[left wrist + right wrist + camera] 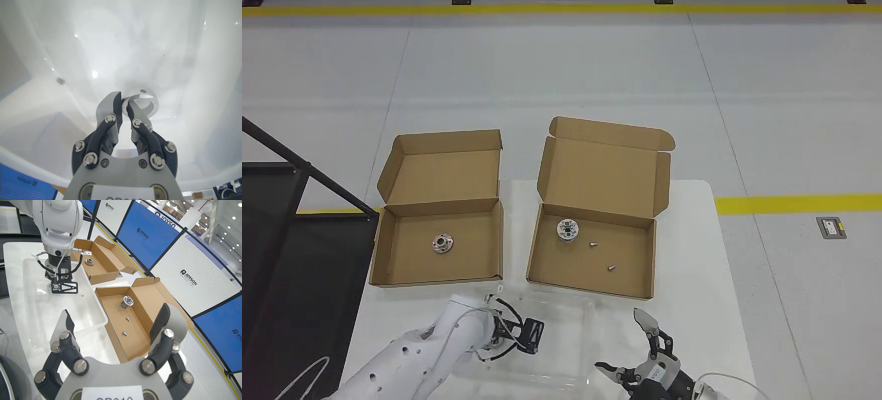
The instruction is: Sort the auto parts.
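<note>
While L arm is down in tray, step: pick of ring for sorting, by my read.
L gripper (124, 106): pinching ring (151, 98) across its wall, one finger in the bore, other on outer face.
Ring loc: low inside clear tray (572, 345), toward its left end; can't tell if it touches the floor or is just off it.
R gripper (116, 311): spread wide, nothing in it, hangs over front of table near R box (138, 338).
Ring handling: looks solid metal, so stiff, smooth, prob. slick, likely heavy for its size. Wall pinch gives little contact, so it may swivel in the pads. Grip as now seems OK; best kept off the side w/ the threaded hole.
Also in tray: small part (60, 81), maybe a screw, well apart from ring.
L box (402, 255): one hub (443, 242).
R box contents: spool (126, 302) plus two screws (128, 319) nearer the front, none touching.
Risk: slip or twist on lift.
Dest: unsure which box takes ring.
</note>
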Tool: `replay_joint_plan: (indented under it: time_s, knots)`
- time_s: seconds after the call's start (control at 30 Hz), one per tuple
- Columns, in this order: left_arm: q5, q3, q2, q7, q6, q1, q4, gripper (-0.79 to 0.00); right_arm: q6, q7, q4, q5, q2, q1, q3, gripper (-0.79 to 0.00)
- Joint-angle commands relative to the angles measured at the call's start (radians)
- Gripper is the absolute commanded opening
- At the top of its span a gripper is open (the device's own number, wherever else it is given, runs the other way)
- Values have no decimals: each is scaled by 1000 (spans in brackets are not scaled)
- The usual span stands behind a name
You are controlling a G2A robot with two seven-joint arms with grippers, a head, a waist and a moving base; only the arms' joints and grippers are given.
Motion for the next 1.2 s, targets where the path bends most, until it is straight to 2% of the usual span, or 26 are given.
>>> replay_joint_plan:
  time_s: [0.0, 0.17, 0.33, 0.5, 0.67, 1.1, 1.17]
  knots:
    - [-29, -53, 18, 44, -12, 20, -55, -785, 0, 0, 0, 0, 0, 0, 0, 0]
    - [-47, -244, 84, 224, -16, 119, -182, -785, 0, 0, 0, 0, 0, 0, 0, 0]
    - [-29, -498, 148, 557, 8, 268, -254, -785, 0, 0, 0, 0, 0, 0, 0, 0]
    - [91, -685, 185, 916, 146, 447, -234, -785, 0, 0, 0, 0, 0, 0, 0, 0]
    - [109, -788, 199, 1263, 224, 563, -159, -785, 0, 0, 0, 0, 0, 0, 0, 0]
    - [109, -788, 199, 1263, 224, 563, -159, -785, 0, 0, 0, 0, 0, 0, 0, 0]
    - [102, -785, 196, 1230, 237, 566, -159, -785, 0, 0, 0, 0, 0, 0, 0, 0]
